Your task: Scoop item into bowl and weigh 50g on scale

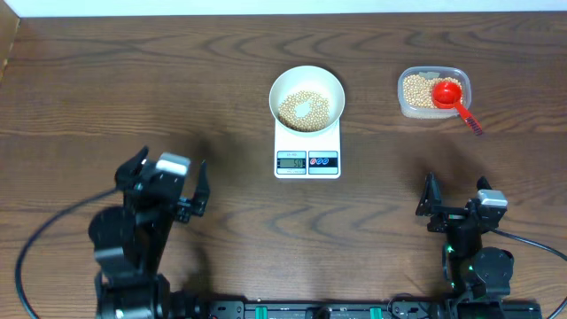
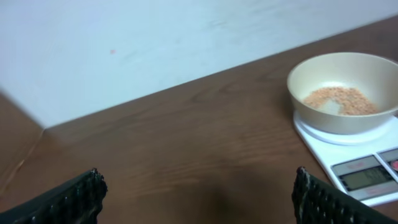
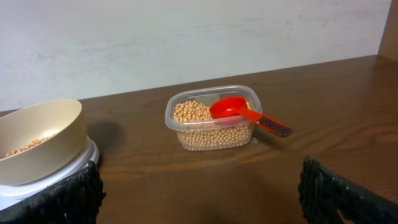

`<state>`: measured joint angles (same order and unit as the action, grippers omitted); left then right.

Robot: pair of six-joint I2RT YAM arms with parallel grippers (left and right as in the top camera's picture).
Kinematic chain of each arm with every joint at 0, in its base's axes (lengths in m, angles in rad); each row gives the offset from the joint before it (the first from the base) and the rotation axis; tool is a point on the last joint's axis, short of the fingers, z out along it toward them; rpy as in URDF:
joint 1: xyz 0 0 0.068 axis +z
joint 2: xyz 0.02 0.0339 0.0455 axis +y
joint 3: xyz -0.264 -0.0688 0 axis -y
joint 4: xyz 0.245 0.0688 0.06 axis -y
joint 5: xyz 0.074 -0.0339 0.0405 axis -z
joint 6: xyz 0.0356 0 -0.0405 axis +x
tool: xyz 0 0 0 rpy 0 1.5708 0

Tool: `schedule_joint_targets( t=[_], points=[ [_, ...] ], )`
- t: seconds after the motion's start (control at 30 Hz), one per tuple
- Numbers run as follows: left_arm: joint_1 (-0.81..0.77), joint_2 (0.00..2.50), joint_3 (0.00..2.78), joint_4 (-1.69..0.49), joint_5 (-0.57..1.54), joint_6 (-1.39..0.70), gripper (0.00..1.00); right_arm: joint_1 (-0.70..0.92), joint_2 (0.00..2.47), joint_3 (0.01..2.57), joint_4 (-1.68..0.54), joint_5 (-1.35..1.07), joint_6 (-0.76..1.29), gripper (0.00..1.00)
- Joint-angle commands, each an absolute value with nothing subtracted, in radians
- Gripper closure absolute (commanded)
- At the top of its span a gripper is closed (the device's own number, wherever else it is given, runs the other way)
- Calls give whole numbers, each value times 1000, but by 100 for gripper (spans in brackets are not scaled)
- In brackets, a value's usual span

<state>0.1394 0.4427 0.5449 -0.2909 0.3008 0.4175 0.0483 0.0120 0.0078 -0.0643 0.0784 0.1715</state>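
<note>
A white bowl (image 1: pixel 306 96) with tan beans (image 1: pixel 303 110) in it stands on the white scale (image 1: pixel 307 152), mid-table. The bowl (image 2: pixel 344 92) and scale (image 2: pixel 348 149) show at the right of the left wrist view, and the bowl (image 3: pixel 34 140) sits at the left of the right wrist view. More beans (image 3: pixel 208 127) fill a clear tub (image 1: pixel 432 92) at the back right, with a red scoop (image 1: pixel 454 99) resting in it. My left gripper (image 1: pixel 168 182) stands open at the front left, empty. My right gripper (image 1: pixel 456 202) stands open at the front right, empty, well short of the tub (image 3: pixel 212 118).
The table's far edge meets a pale wall (image 3: pixel 186 37). Bare wood lies between both grippers and the scale. The scoop's handle (image 3: pixel 267 123) sticks out over the tub's right rim.
</note>
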Motion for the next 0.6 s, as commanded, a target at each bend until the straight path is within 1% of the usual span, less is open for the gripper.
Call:
schedule_joint_targets(
  t=[0.0,0.1,0.17,0.4,0.57],
  points=[
    [198,310,439,-270,258,301,2,54,6,6,-68,76,160,1],
    [203,220,362,-243,157,223,2,54,6,6,-68,76,160,1],
    [202,167,312,-225,113,210,2,54,6,6,-68,76,160,1],
    [203,42,183,-199,50,207,2,54,6,6,-68,76,160,1],
    [202,1,113,-199,39,207,2,54,6,6,-68,76,160,1]
  ],
)
